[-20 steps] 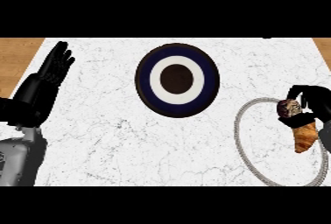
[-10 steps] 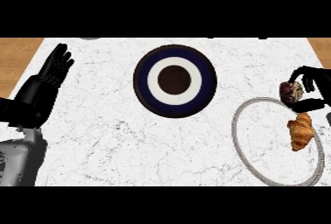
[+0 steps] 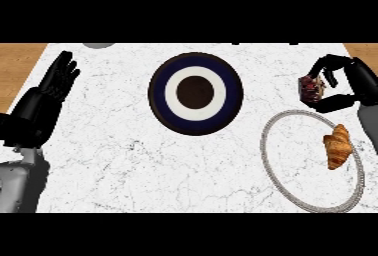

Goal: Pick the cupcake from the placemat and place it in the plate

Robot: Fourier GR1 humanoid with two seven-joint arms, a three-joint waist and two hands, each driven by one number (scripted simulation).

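Note:
The cupcake [image 3: 311, 88], dark brown with a pinkish top, is held in the air at the right, just beyond the far rim of the round white placemat [image 3: 283, 173]. My right hand [image 3: 347, 84] is curled round it, thumb below and fingers above. The plate [image 3: 196, 93], dark blue with a white ring and a brown centre, lies on the counter to the left of the cupcake. My left hand [image 3: 49, 94] rests open at the left edge, fingers pointing up, away from everything.
A croissant [image 3: 337, 145] lies on the right part of the placemat. A grey round object [image 3: 99, 45] peeks in at the top left. Wooden surface [image 3: 18, 62] shows beyond the white marble counter on both sides.
My right hand has lifted the cupcake off the placemat and carried it up and away from the croissant, toward the far side. The left hand has not moved.

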